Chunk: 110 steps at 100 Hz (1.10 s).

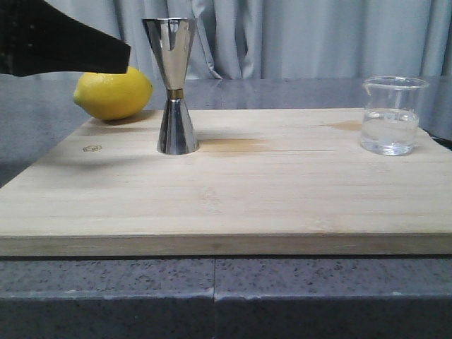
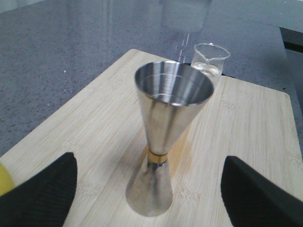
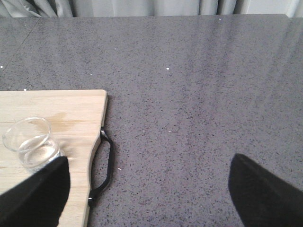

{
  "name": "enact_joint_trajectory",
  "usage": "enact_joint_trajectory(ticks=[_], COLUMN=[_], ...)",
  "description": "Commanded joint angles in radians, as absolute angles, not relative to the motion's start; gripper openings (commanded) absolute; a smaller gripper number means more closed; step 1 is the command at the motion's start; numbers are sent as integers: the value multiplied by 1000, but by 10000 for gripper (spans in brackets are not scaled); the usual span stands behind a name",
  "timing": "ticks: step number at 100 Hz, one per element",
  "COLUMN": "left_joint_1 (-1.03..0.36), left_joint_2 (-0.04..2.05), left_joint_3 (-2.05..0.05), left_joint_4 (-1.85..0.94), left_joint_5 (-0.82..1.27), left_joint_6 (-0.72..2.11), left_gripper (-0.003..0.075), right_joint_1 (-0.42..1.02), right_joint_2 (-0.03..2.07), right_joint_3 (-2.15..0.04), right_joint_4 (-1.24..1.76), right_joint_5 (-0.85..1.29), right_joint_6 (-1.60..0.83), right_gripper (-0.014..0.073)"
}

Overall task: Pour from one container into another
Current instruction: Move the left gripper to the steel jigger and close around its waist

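The steel hourglass jigger (image 1: 174,85) with a gold band stands upright on the wooden board (image 1: 233,191), left of middle. The clear glass beaker (image 1: 390,115), holding some clear liquid, stands at the board's right end. My left gripper (image 2: 151,194) is open, its black fingers (image 2: 40,196) wide on either side of the jigger (image 2: 165,127) without touching it; its dark finger (image 1: 63,42) shows at the front view's upper left. My right gripper (image 3: 149,194) is open over the grey counter beside the board, the beaker (image 3: 33,143) just past one finger.
A yellow lemon (image 1: 113,92) lies behind the jigger at the board's back left corner. The board has a black handle (image 3: 104,165) on its right edge. Grey speckled counter (image 3: 199,94) surrounds the board, with curtains behind.
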<state>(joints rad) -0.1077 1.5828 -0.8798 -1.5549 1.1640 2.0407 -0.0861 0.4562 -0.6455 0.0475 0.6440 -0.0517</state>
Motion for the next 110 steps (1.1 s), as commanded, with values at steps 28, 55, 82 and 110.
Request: enact_joint_trajectory(ticks=[28,55,82,110], left_joint_1=[-210,-262,-286,-286], left_joint_2=[1637,1683,1719,1719], left_joint_3=[-906,-906,-906,-906], left_joint_4=[-1769,-1820,-1835,-1838], left_joint_5=[1256,1260,1256,1234], left_joint_6=[2133,2220,2236,2242], left_gripper=[579,579,579,569], right_joint_1=[-93,-93,-93,-93], right_joint_2=[471,471,471,471], right_joint_3=[-681,-681,-681,-681], right_joint_4=[45,45,45,45], right_joint_5=[579,581,581,581], right_joint_6=[-60,-60,-60,-60], right_gripper=[628,628,628,628])
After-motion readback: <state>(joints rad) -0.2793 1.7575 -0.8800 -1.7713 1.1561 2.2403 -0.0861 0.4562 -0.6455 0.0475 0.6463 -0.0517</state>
